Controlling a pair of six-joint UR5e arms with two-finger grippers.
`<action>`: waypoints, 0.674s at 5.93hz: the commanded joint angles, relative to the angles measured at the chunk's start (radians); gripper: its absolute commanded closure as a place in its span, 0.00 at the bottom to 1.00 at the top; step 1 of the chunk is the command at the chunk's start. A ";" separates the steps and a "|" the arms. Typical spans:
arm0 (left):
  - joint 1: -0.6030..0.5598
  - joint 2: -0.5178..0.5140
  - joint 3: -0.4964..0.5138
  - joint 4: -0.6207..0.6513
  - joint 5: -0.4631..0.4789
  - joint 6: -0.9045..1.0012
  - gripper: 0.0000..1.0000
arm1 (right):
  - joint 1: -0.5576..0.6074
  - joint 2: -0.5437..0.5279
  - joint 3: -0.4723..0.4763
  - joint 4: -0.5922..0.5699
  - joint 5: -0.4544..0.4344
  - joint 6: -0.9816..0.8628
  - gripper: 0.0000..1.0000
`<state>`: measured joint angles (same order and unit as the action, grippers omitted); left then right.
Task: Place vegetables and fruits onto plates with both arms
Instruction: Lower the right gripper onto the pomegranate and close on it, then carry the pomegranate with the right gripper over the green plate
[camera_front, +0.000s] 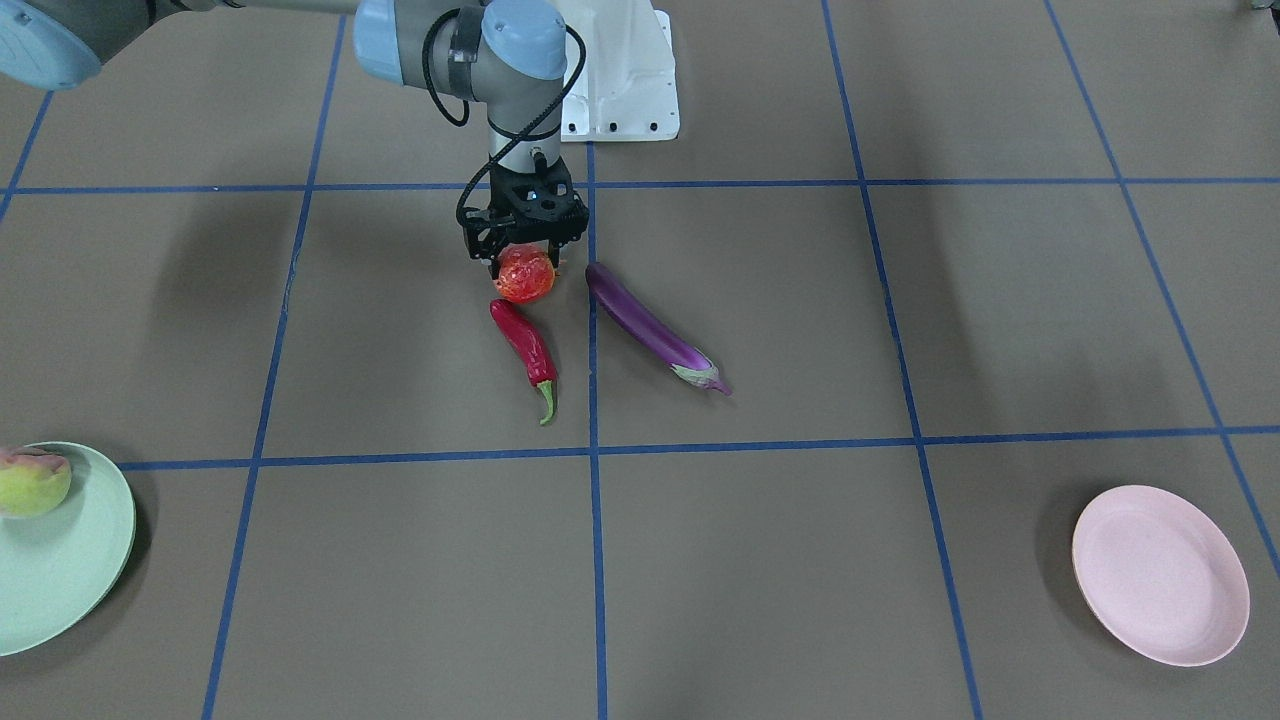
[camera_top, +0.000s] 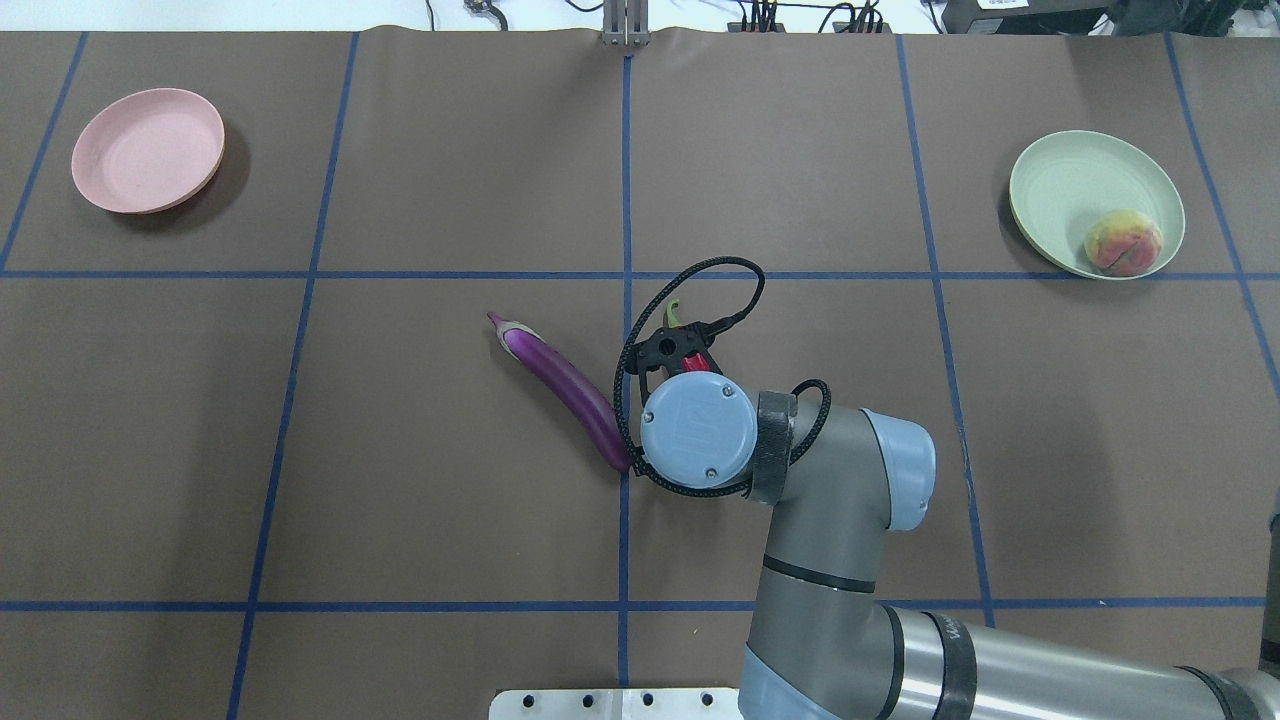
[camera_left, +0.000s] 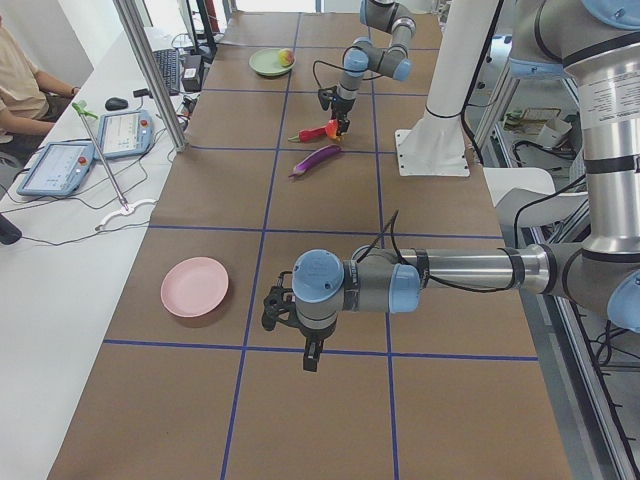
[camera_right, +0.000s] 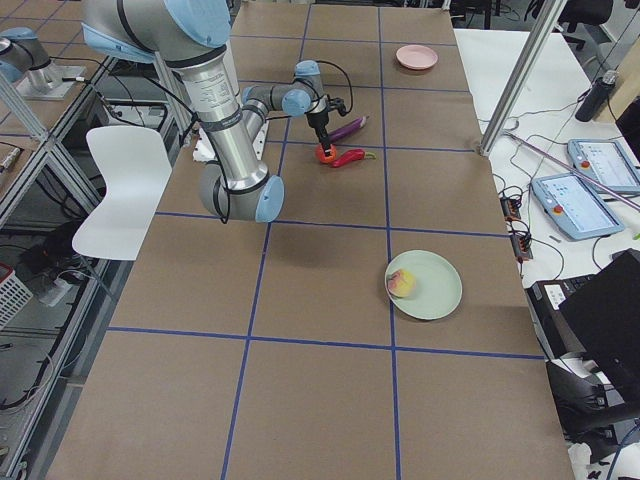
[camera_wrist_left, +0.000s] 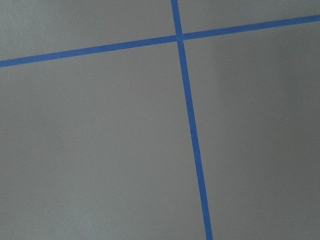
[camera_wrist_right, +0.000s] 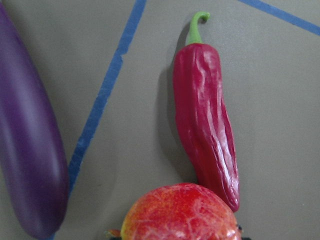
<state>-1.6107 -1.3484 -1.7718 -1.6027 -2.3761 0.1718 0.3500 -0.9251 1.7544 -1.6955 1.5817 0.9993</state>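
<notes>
My right gripper (camera_front: 524, 268) points down with its fingers closing around the red-orange pomegranate (camera_front: 525, 276), which fills the bottom of the right wrist view (camera_wrist_right: 180, 212). The red chili pepper (camera_front: 525, 345) lies just in front of it, and the purple eggplant (camera_front: 650, 328) lies beside it. The peach (camera_front: 30, 482) sits on the mint green plate (camera_front: 70, 570). The pink plate (camera_front: 1160, 575) is bare. My left gripper (camera_left: 290, 325) hovers over bare table near the pink plate (camera_left: 195, 286); it is open.
The white pedestal base (camera_front: 620, 80) stands behind the produce. Blue tape lines cross the brown table. A side bench with tablets (camera_left: 60, 165) and an operator runs along the far edge.
</notes>
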 joint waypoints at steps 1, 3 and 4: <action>0.000 0.000 0.000 0.000 0.000 0.000 0.00 | 0.150 0.011 0.028 0.002 0.143 -0.139 1.00; 0.000 -0.002 -0.002 0.000 0.000 0.000 0.00 | 0.417 0.006 -0.069 0.031 0.353 -0.430 1.00; 0.000 -0.002 -0.002 -0.002 0.000 0.000 0.00 | 0.545 -0.004 -0.223 0.198 0.473 -0.543 1.00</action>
<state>-1.6107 -1.3493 -1.7728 -1.6034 -2.3761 0.1718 0.7685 -0.9223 1.6534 -1.6155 1.9364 0.5775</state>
